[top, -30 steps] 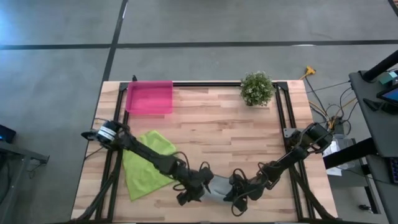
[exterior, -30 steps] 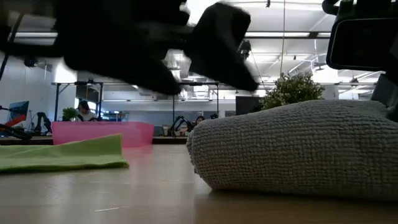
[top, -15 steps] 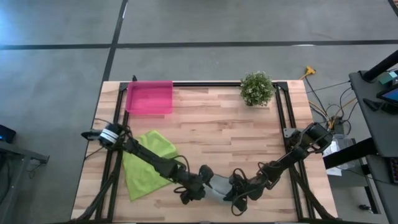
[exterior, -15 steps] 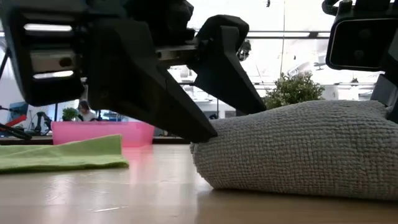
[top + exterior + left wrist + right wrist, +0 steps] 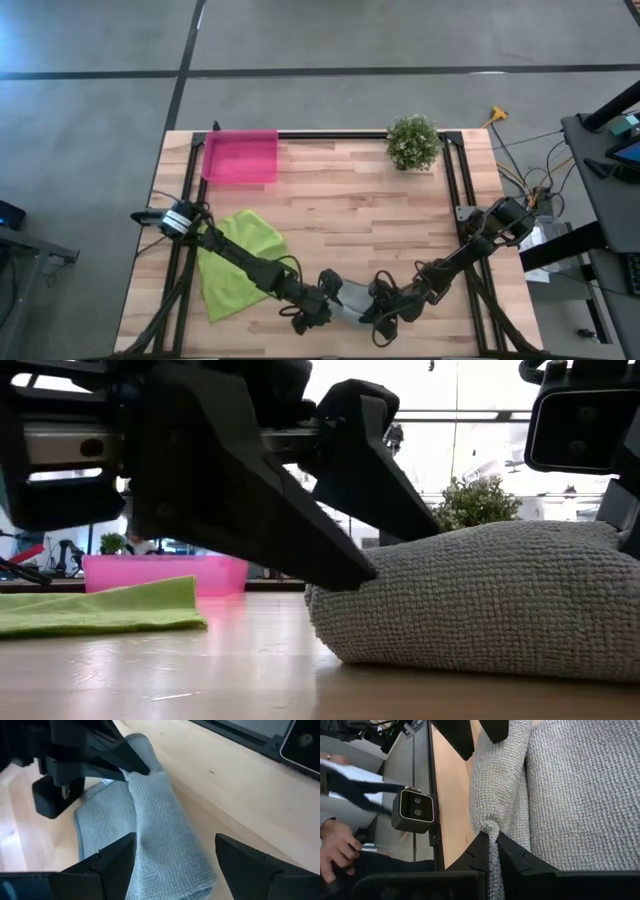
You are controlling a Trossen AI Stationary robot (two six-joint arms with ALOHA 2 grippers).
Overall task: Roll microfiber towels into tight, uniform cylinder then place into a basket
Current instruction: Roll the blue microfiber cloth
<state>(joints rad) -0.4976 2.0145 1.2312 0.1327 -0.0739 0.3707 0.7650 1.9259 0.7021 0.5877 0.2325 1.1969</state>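
at the near edge of your pale wooden plank table (image 5: pixel 340 215) lies the rolled grey microfiber towel (image 5: pixel 352 301). your right gripper (image 5: pixel 492 851) is clenched on a pinch of its cloth at one end. your left gripper (image 5: pixel 172 857) has its dark fingers (image 5: pixel 117 862) spread wide, straddling the roll's other end. farther out, to the left, the lime green microfiber towel (image 5: pixel 238 262) lies flat under the left arm. at the far left corner sits the shallow translucent pink plastic tray (image 5: pixel 240 156), and along the far edge stands the small green potted plant (image 5: pixel 413 142).
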